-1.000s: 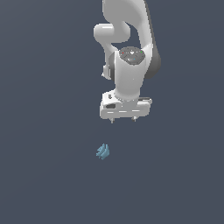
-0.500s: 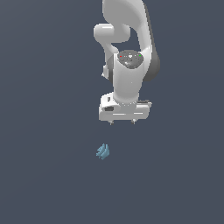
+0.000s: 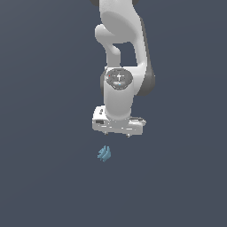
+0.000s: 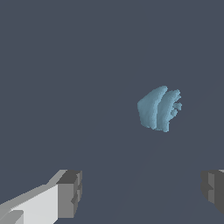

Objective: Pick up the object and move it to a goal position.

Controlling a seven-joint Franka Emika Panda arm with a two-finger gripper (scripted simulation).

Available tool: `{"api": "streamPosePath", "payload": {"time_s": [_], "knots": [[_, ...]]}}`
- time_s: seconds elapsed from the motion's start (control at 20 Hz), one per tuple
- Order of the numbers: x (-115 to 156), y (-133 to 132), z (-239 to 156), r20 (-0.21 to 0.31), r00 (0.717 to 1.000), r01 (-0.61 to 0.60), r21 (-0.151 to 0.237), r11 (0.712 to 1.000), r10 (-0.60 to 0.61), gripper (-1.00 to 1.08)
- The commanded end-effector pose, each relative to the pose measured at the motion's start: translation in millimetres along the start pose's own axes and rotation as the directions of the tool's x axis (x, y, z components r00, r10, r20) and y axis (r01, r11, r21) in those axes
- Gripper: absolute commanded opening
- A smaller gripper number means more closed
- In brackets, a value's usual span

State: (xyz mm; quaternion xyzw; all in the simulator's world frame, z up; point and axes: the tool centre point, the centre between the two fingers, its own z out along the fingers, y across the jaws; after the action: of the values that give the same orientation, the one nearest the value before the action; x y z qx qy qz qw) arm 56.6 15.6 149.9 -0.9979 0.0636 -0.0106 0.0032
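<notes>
One gripper (image 3: 117, 133) spread wide, empty, above light-blue ridged object (image 3: 104, 154); no writing.

Matt, ridged light-blue object (image 3: 104, 154), smooth glossy white arm (image 3: 119, 95); matt grey finger pads (image 4: 70, 194)

The exterior view stands off from the white robot arm (image 3: 122, 57) and looks at it from the front and somewhat above, taking in the flat dark grey-blue surface (image 3: 40, 177) all round. The wrist view rides on the arm and looks down past the hand (image 4: 140, 192) at close range. Both views share the small light-blue ridged lump (image 3: 104, 154) (image 4: 158, 108) and the surface (image 4: 65, 65).
</notes>
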Motion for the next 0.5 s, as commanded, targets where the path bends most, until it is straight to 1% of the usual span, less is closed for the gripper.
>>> {"api": "streamPosePath", "payload": {"time_s": [0.0,0.2,0.45], "knots": [[13,11,12,0.005,0.998,-0.066,-0.001,0.998,0.066,1.0],[30,27,30,0.011,0.987,-0.16,-0.004,0.987,0.16,1.0],[43,41,47,0.015,0.97,-0.241,-0.009,0.97,0.241,1.0]]}}
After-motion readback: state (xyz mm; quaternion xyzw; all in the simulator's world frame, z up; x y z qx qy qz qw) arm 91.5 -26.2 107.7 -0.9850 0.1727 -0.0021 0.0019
